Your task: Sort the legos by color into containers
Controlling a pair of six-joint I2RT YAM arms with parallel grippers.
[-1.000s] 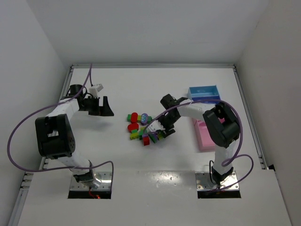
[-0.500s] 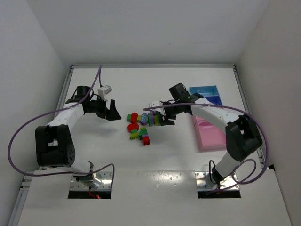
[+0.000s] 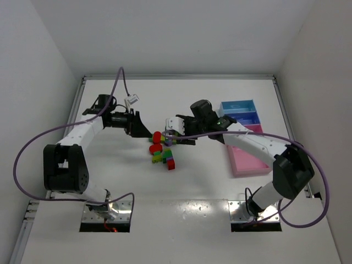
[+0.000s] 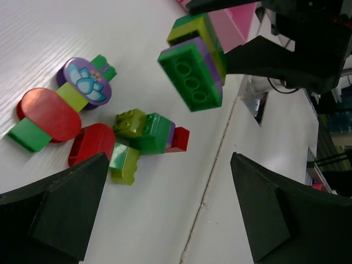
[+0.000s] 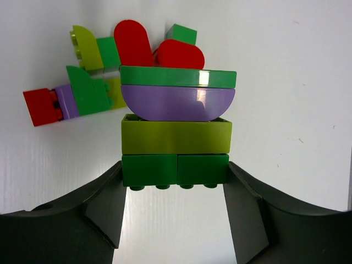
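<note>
My right gripper (image 5: 175, 184) is shut on a stack of legos (image 5: 176, 132): two dark green bricks between its fingers, then a yellow-green brick, a purple half-round and a green plate. In the top view this gripper (image 3: 175, 136) hangs just above the loose pile of legos (image 3: 160, 151). The pile holds red, green, yellow-green and purple bricks (image 4: 132, 135). My left gripper (image 3: 138, 127) stands open just left of the pile, nothing between its fingers (image 4: 55, 214). The held stack (image 4: 192, 63) floats above the table in the left wrist view. The containers lie at the right: a blue tray (image 3: 239, 103) and a pink tray (image 3: 250, 165).
White walls close the table at the back and both sides. Purple cables loop from each arm. A table seam (image 4: 212, 187) runs between my left fingers. The pink tray (image 4: 234, 27) shows behind the held stack.
My right gripper has carried the stack up off the pile and leftward. My left gripper has swung right, closer to the pile, staying open.
</note>
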